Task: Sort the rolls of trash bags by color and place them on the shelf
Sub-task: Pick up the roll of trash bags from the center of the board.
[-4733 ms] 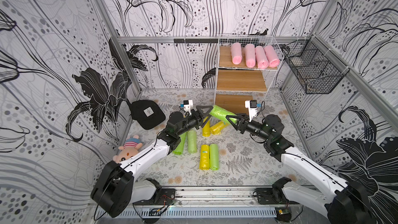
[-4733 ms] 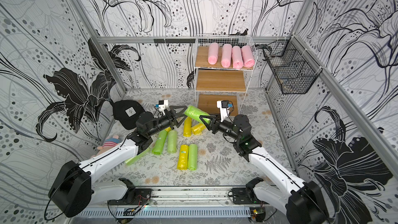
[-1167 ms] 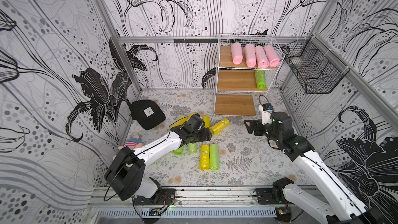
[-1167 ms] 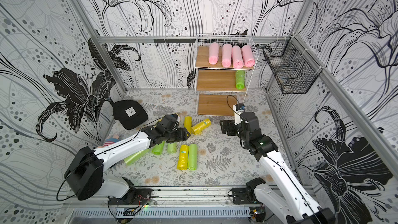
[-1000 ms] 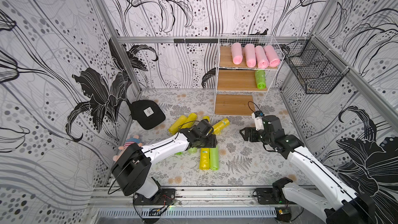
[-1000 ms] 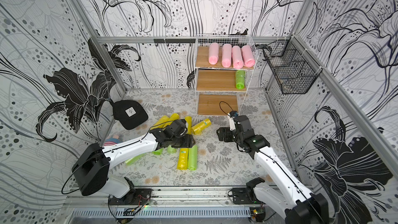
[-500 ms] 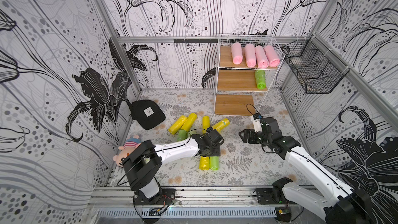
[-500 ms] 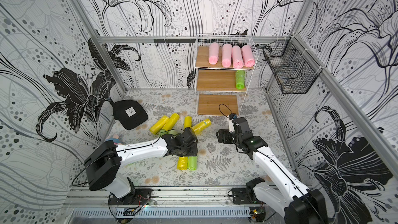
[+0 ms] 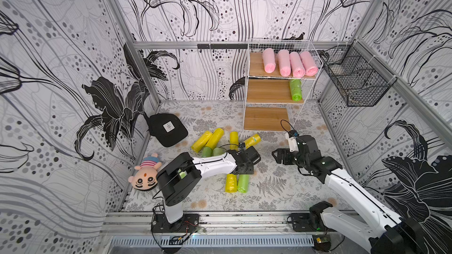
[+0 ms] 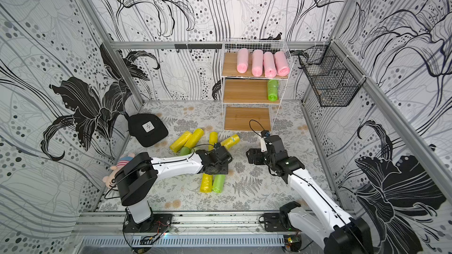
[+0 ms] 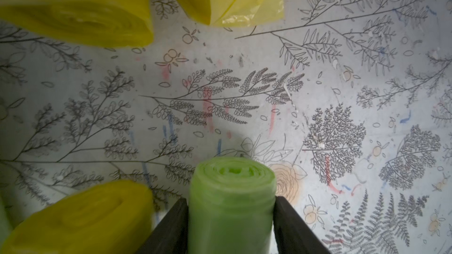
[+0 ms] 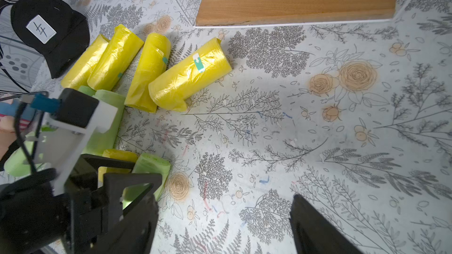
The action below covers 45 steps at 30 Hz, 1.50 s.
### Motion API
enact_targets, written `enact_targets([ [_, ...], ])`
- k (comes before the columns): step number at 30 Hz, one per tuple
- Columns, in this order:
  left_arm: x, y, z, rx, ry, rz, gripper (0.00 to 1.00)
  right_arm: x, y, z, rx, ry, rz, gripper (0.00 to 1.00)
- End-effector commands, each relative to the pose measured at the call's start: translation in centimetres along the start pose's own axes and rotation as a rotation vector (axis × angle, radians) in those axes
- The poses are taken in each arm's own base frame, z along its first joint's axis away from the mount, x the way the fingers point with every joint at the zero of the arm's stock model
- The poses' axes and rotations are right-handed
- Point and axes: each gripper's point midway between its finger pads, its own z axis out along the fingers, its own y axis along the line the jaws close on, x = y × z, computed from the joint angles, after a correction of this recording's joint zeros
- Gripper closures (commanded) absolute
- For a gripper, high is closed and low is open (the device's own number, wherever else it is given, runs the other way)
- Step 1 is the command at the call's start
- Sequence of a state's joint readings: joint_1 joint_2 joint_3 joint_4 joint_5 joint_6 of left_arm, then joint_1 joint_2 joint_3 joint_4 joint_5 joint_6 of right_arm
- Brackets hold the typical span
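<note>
My left gripper (image 11: pixel 231 199) is closing on a light green roll (image 11: pixel 231 216) lying on the floor, one finger on each side. In both top views that roll (image 9: pixel 242 183) lies beside a yellow roll (image 9: pixel 231 183), under the left gripper (image 9: pixel 244 167). My right gripper (image 12: pixel 223 194) hangs open over bare floor to the right, holding nothing. The shelf (image 9: pixel 269 91) carries several pink rolls (image 9: pixel 289 63) on its top tier and one green roll (image 9: pixel 295 89) on the middle tier. Several yellow rolls (image 12: pixel 190 74) and three other green rolls (image 9: pixel 210 152) lie in front of the shelf.
A black cap (image 9: pixel 167 129) lies at the back left of the floor. A striped plush doll (image 9: pixel 145 177) lies by the left wall. A black wire basket (image 9: pixel 355 81) hangs on the right wall.
My left arm came down to the front pair of rolls, and its jaws are closing on the green one. My right arm came back from the shelf, where a green roll now lies.
</note>
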<state>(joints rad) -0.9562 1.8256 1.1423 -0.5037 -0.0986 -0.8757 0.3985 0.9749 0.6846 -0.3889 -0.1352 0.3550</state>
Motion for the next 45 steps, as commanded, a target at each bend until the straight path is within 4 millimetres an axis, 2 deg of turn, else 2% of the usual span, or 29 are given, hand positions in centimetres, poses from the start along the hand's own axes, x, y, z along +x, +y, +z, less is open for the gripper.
enact_targets([
  [1,-1.4,-1.5,0.4,0.028,-0.06,0.002,0.48,0.2,-0.1,-0.3,0.006,0.001,0.002,0.12],
  [5,-2.4,-1.8,-0.6,0.069,-0.119,-0.031,0.58,0.6,0.0,-0.7,-0.001,0.005,0.007,0.12],
  [8,-4.3,-2.1,-2.9,0.158,-0.194,-0.1,0.63,0.6,0.9,-1.2,-0.053,0.0,0.004,0.12],
  [11,-7.3,-2.2,-6.4,0.341,-0.274,-0.242,0.69,-0.7,3.7,-2.2,-0.209,-0.06,0.024,0.1],
  [13,-9.6,-1.6,-9.4,0.477,-0.346,-0.366,0.71,-2.0,5.8,-3.0,-0.334,-0.117,0.066,0.09],
  [16,-12.3,-0.4,-14.0,0.612,-0.479,-0.496,0.73,-4.0,8.0,-4.0,-0.464,-0.187,0.125,0.06],
  [19,-14.3,0.7,-18.3,0.718,-0.597,-0.6,0.75,-5.4,9.5,-4.7,-0.579,-0.232,0.186,0.06],
  [21,-15.2,1.3,-20.8,0.793,-0.669,-0.668,0.78,-6.4,10.4,-5.0,-0.657,-0.27,0.245,0.01],
  [25,-16.4,1.8,-24.6,0.922,-0.758,-0.749,0.79,-7.3,13.1,-5.1,-0.747,-0.306,0.261,0.0],
  [28,-16.6,2.2,-25.5,0.989,-0.786,-0.808,0.8,-7.4,15.3,-5.2,-0.777,-0.323,0.239,0.0],
  [32,-16.7,2.8,-26.1,1.095,-0.821,-0.883,0.82,-8.0,16.6,-4.8,-0.803,-0.371,0.274,0.0],
  [37,-16.6,3.0,-26.1,1.145,-0.843,-0.925,0.81,-8.7,18.9,-4.6,-0.852,-0.402,0.306,0.04],
  [41,-16.6,3.3,-26.4,1.178,-0.878,-0.94,0.81,-9.1,19.2,-4.2,-0.849,-0.443,0.347,0.16],
  [45,-16.5,3.0,-26.2,1.192,-0.868,-0.943,0.81,-9.9,19.8,-4.8,-0.868,-0.498,0.356,0.26],
])
